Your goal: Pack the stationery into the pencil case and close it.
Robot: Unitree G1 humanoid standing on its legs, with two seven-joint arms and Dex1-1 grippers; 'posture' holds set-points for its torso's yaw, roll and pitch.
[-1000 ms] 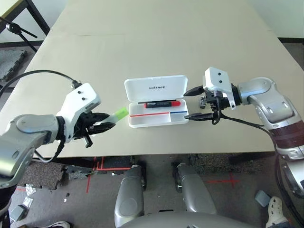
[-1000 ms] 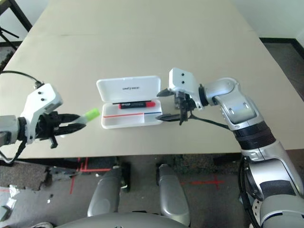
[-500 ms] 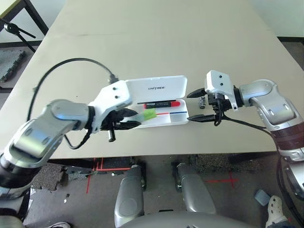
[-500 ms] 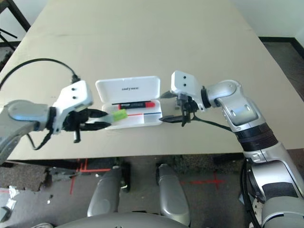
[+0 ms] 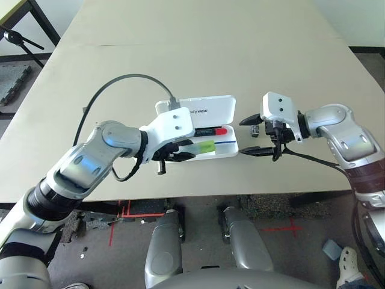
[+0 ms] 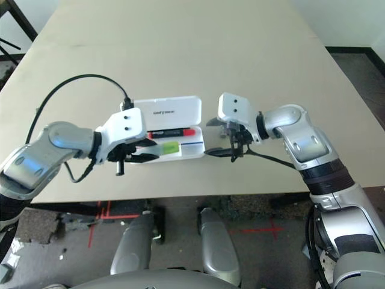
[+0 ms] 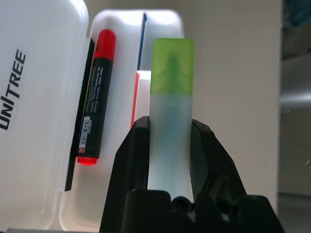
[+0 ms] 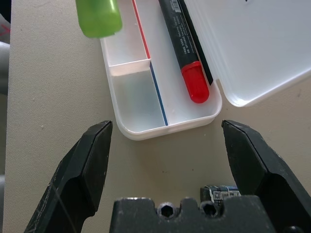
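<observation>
Left gripper clamped on one highlighter, white barrel pinched between the two black fingers, lime-green cap jutting out past the fingertips and held above the front compartments of the open pencil case. Just beyond those fingers, one black marker with a red cap lying in the case's back slot along the hinge, a small white label with tiny unreadable print near its tail. Lid folded back flat on the table, "UNITREE" printed on it in dark capitals. Inside the case, one red line and one blue line meeting end to end, with a short divider between two front compartments. To the right, right gripper with its two fingers spread wide apart, gripping nothing, fingertips just off the case's short end. Between those open fingers, close to the palm, one tiny black-and-silver cylinder resting on the table outside the case.
</observation>
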